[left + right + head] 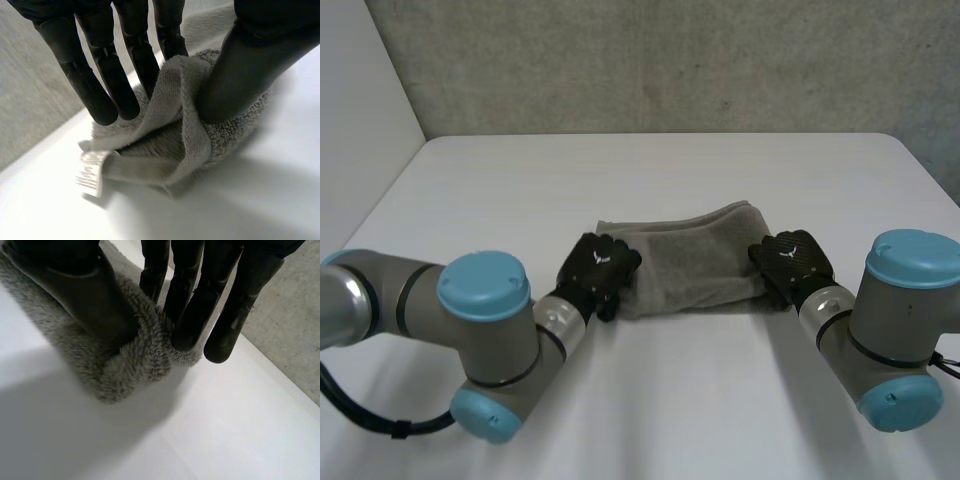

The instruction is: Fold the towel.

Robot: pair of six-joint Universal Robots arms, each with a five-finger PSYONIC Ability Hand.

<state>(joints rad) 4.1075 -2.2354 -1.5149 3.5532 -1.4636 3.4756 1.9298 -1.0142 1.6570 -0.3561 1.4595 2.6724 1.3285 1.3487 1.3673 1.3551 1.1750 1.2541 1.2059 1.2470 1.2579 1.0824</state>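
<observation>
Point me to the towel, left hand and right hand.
towel (690, 250): head view, middle of the grey cloth.
left hand (598, 262): head view, back of the hand.
right hand (790, 258): head view, back of the hand.

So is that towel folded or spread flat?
Folded: the towel lies as a narrow doubled band, layers visible where the left hand pinches it.

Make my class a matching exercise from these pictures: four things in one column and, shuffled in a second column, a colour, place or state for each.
Column one:
1. towel
2. left hand
3. right hand
4. table

Column two:
a. white
b. pinches the towel's end near the label
c. grey, lying between the two hands
d. pinches the towel's end at the head view's right

Pairs: 1-c, 2-b, 3-d, 4-a
</observation>
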